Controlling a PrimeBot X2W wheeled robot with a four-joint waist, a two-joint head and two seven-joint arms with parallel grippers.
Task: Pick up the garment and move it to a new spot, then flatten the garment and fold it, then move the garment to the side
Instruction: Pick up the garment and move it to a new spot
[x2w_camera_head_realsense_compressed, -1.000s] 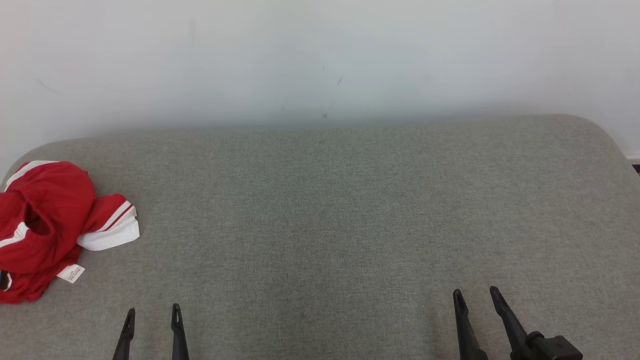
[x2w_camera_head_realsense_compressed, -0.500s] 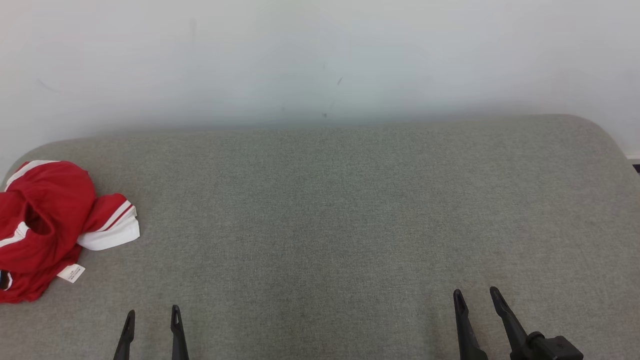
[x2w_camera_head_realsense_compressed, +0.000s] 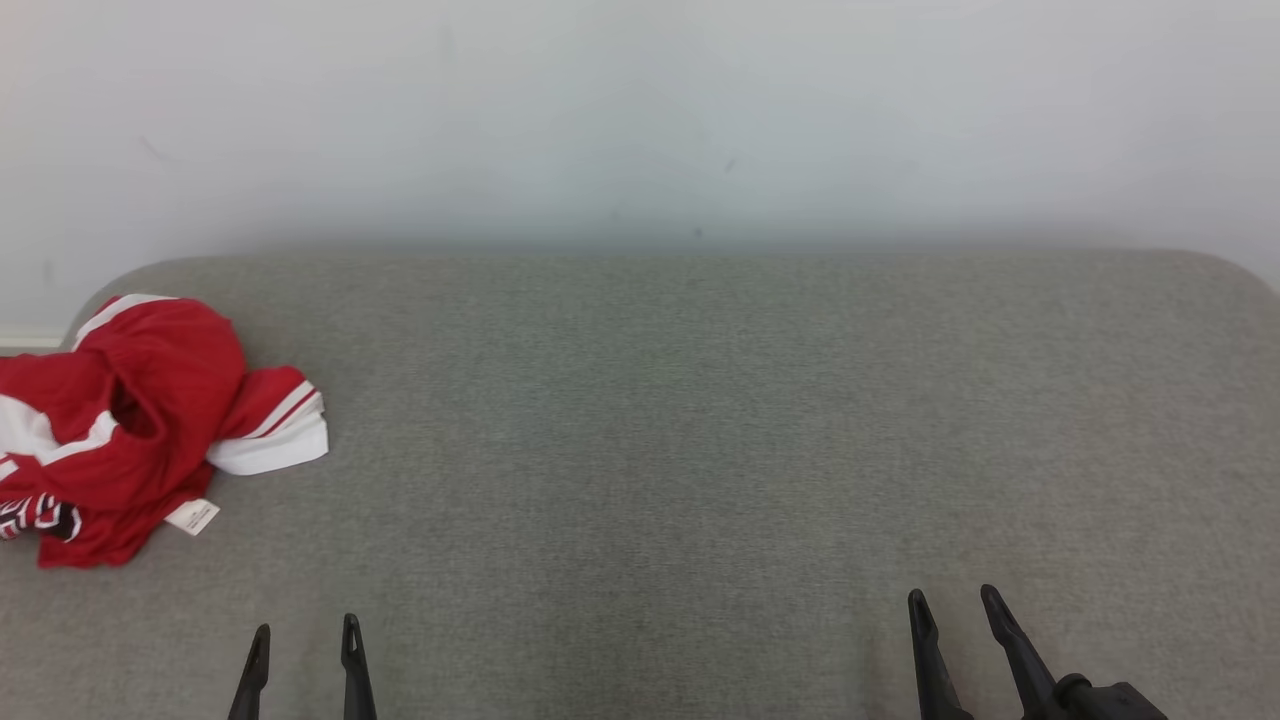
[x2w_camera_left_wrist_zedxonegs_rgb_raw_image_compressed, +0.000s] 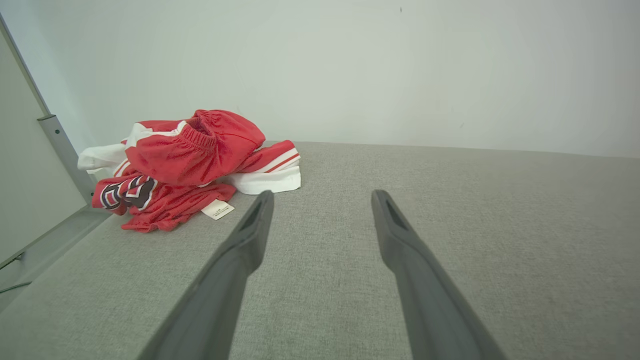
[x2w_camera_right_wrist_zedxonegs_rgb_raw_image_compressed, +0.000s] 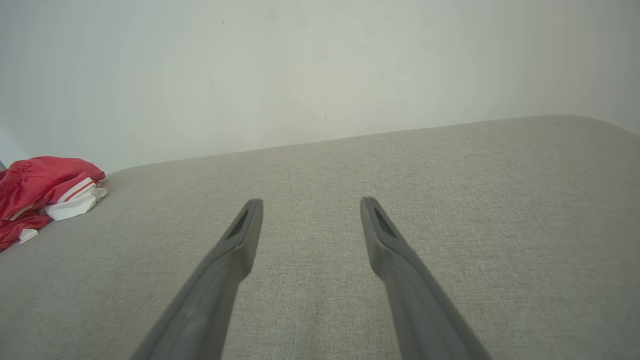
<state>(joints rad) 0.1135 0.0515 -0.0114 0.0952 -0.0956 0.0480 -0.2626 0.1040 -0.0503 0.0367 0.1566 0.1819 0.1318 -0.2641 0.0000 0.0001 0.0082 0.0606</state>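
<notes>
Slumping at the frame's far left, the red garment (x2w_camera_head_realsense_compressed: 140, 420) lies bunched on the grey cushion (x2w_camera_head_realsense_compressed: 700, 420); it looks light, limp and slick, best pinched at its raised waistband (x2w_camera_left_wrist_zedxonegs_rgb_raw_image_compressed: 200, 137). Lower left, the left gripper (x2w_camera_head_realsense_compressed: 306, 640) stands spread, empty; lower right, the right gripper (x2w_camera_head_realsense_compressed: 952, 600) likewise.

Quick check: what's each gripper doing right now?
Left gripper: open, holding nothing.
Right gripper: open, holding nothing.
</notes>
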